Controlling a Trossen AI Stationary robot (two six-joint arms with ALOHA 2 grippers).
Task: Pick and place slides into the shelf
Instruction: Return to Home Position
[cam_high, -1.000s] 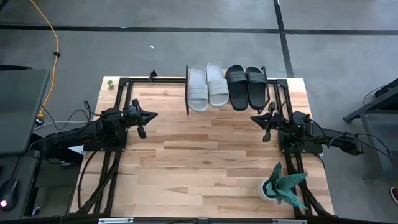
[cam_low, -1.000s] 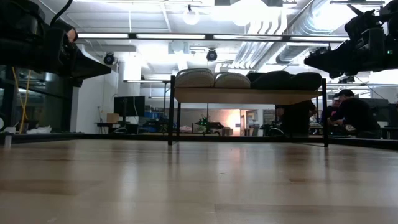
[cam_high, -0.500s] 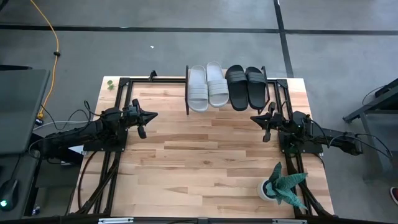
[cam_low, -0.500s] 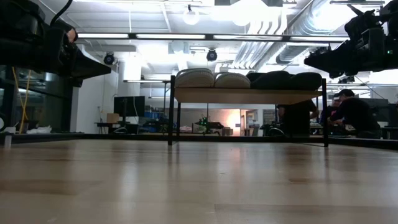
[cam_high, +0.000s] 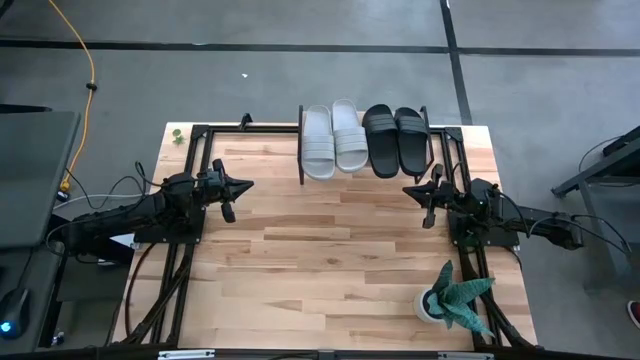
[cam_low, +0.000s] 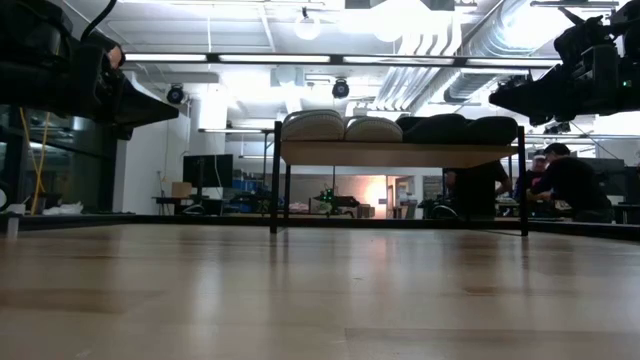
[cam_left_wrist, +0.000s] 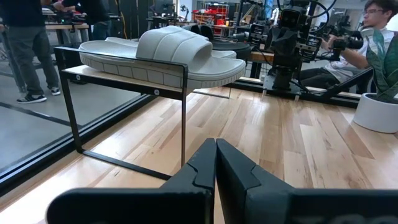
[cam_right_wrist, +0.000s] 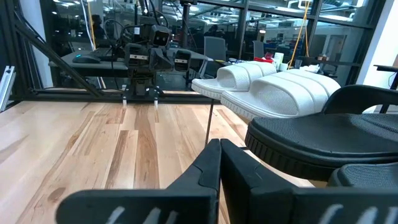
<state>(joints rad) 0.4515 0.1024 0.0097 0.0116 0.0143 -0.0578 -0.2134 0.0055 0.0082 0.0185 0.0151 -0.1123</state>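
All the slides lie side by side, soles down, on the shelf (cam_high: 304, 150) at the table's far edge: two pale grey-green slides (cam_high: 334, 139) on the left, two black slides (cam_high: 395, 139) on the right. The low view shows the shelf (cam_low: 400, 153) on thin black legs with the slides (cam_low: 345, 127) on top. My left gripper (cam_high: 246, 185) hovers shut over the table's left side, short of the shelf's left end. My right gripper (cam_high: 407, 188) hovers shut over the right side, near the shelf's right end. Each wrist view shows shut fingers (cam_left_wrist: 216, 163) (cam_right_wrist: 220, 163) pointing across the table past the shelf.
A potted plant with striped green leaves (cam_high: 452, 296) stands at the table's near right corner. Black frame rails (cam_high: 190, 190) run along both table sides under the arms. People show in the room beyond the table (cam_low: 568, 180).
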